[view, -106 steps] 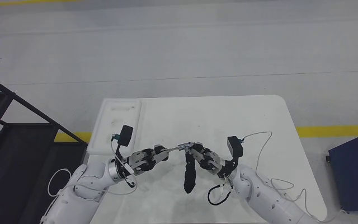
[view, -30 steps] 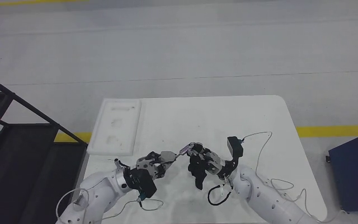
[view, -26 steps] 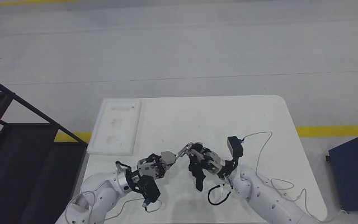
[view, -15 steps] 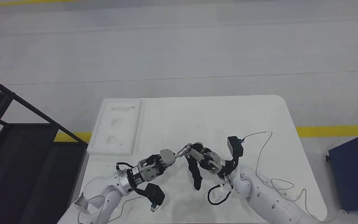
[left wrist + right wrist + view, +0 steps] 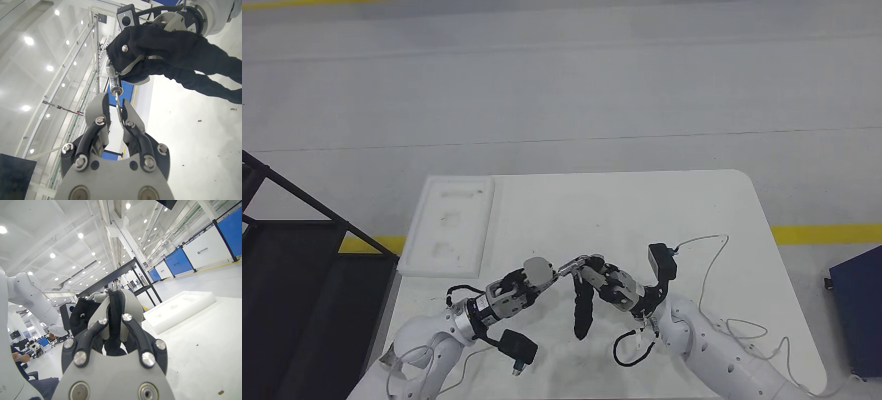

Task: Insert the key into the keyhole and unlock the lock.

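Observation:
A silver lock cylinder (image 5: pixel 115 85), wrapped in a black fabric sleeve (image 5: pixel 170 51), is held above the table by my right gripper (image 5: pixel 113 298), which is shut on it. The sleeve hangs down as a black tail (image 5: pixel 580 310). A flat silver key (image 5: pixel 119 111) sticks out of the keyhole at the cylinder's end. My left gripper (image 5: pixel 115 105) straddles the key's head; the key lies against one finger (image 5: pixel 128 113) and a small gap shows at the other, so the gripper stands open. In the top view the left gripper (image 5: pixel 547 275) and the right gripper (image 5: pixel 592 272) meet tip to tip near the table's front middle.
A white foam tray (image 5: pixel 449 225) lies at the table's back left, also seen as the tray (image 5: pixel 181 308) beyond my right gripper. The white table (image 5: pixel 692 220) has bare surface at the back and right. A black rack (image 5: pixel 282 260) stands off the left edge.
My left wrist has turned over at the key since 3.5 s ago, its camera swinging from the far side to the near side. The black sleeve's tail now hangs a little further left than a second ago.

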Controlling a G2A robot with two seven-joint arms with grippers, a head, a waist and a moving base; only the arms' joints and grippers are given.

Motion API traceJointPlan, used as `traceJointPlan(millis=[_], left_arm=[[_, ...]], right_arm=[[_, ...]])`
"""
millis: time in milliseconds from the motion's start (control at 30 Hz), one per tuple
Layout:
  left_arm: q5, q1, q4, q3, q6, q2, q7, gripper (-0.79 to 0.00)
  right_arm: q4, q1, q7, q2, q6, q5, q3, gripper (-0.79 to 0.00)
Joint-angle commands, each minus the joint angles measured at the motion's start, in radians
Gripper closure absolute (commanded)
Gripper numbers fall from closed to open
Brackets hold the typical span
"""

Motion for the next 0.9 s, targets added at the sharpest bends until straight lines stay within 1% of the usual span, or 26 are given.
traceJointPlan(millis=[0,133,233,267,300,400,433,500,533,600,700,867], left_arm=[[-0.028,0.003,-0.003,0.001,-0.002,-0.001,0.003,-0.785],[-0.075,0.011,-0.009,-0.005,-0.023,-0.003,-0.002,-0.785],[-0.158,0.023,-0.012,-0.015,-0.069,-0.004,-0.014,-0.785],[-0.209,0.030,-0.012,-0.017,-0.102,-0.005,-0.025,-0.785],[-0.283,0.040,-0.008,-0.016,-0.154,-0.006,-0.041,-0.785],[-0.520,0.060,-0.009,-0.036,-0.357,-0.007,-0.113,-0.785],[-0.613,0.068,-0.007,-0.047,-0.416,-0.007,-0.160,-0.785],[-0.809,0.075,-0.006,-0.068,-0.556,-0.007,-0.262,-0.785],[-0.896,0.077,-0.003,-0.083,-0.595,-0.007,-0.302,-0.785],[-1.042,0.078,-0.002,-0.103,-0.664,-0.007,-0.387,-0.785],[-1.208,0.075,0.003,-0.125,-0.726,-0.005,-0.488,-0.785],[-1.343,0.065,0.007,-0.139,-0.787,-0.003,-0.601,-0.785]], right_arm=[[-0.018,-0.006,0.014,-0.001,0.025,0.004,0.010,0.000],[-0.045,-0.027,0.028,-0.003,0.046,0.040,0.043,0.000],[-0.051,-0.032,0.042,-0.005,0.067,0.045,0.069,0.000],[-0.053,-0.033,0.043,-0.006,0.082,0.040,0.079,0.000],[-0.051,-0.030,0.053,-0.006,0.106,0.019,0.091,0.000],[-0.055,-0.016,0.100,-0.004,0.184,-0.107,0.121,0.000],[-0.059,-0.013,0.111,-0.003,0.194,-0.142,0.128,0.000],[-0.063,-0.017,0.081,-0.004,0.207,-0.143,0.150,0.000],[-0.061,-0.014,0.077,-0.004,0.207,-0.150,0.159,0.000],[-0.058,-0.009,0.076,-0.006,0.199,-0.157,0.171,0.000],[-0.054,-0.002,0.073,-0.011,0.186,-0.147,0.183,0.000],[-0.048,0.009,0.082,-0.024,0.170,-0.153,0.181,0.000]])
